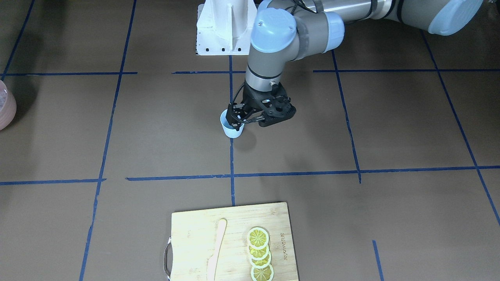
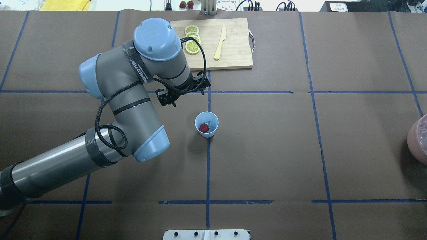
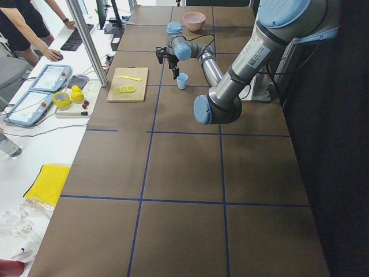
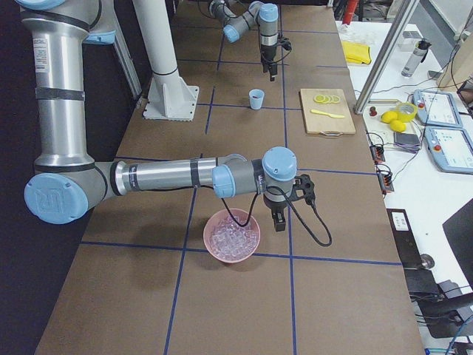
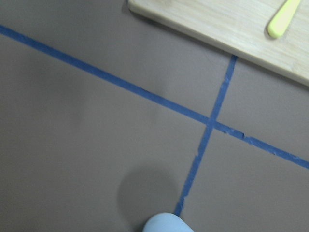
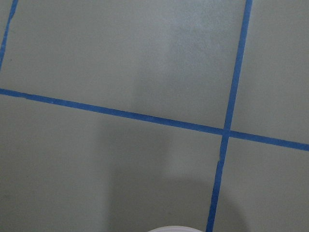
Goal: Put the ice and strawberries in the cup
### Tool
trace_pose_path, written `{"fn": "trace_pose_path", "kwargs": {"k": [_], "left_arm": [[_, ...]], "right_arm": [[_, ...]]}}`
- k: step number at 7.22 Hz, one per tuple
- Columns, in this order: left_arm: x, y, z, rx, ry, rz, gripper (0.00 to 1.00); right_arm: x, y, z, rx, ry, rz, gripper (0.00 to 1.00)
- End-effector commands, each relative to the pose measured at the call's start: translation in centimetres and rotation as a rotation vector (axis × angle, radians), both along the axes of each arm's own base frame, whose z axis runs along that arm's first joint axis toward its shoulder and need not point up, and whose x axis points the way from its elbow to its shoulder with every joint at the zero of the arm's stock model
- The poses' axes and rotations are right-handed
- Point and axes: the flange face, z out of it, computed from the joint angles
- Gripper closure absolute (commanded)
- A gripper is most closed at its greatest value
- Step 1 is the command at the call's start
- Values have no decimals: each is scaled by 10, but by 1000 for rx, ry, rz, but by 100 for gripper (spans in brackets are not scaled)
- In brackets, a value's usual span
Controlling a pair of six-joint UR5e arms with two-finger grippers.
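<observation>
- left claw (image 4: 272, 72) hangs above the counter (image 2: 267, 150) near the cup (image 2: 206, 124), off to its cutting board (image 2: 233, 50) side and not touching it. It's wide open, and I can't make out anything held in it
- cup stands upright on a blue tape line (image 2: 208, 166), with the strawberry (image 2: 203, 127) lying inside it
- ice (image 4: 233, 235) sits in the pink bowl (image 4: 230, 258), well apart from the cup
- right claw (image 4: 279, 224) hovers just beside that bowl. Only a side view catches it, but it's spread wide open
</observation>
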Motion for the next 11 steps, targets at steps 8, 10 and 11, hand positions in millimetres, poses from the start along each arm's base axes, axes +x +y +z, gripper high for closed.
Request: {"fn": "trace_pose_path", "kwargs": {"k": [8,10,11], "left_arm": [[-349,-82,237,246,-235,324,0],[-430,-102,314,253,-255,401,0],[-475,-103,357,264,-248,443,0]], "right_arm": [[71,24,24,-16,107,138,0],[69,26,14,-8,70,131,0],[68,28,16,-11,65,131,0]]}}
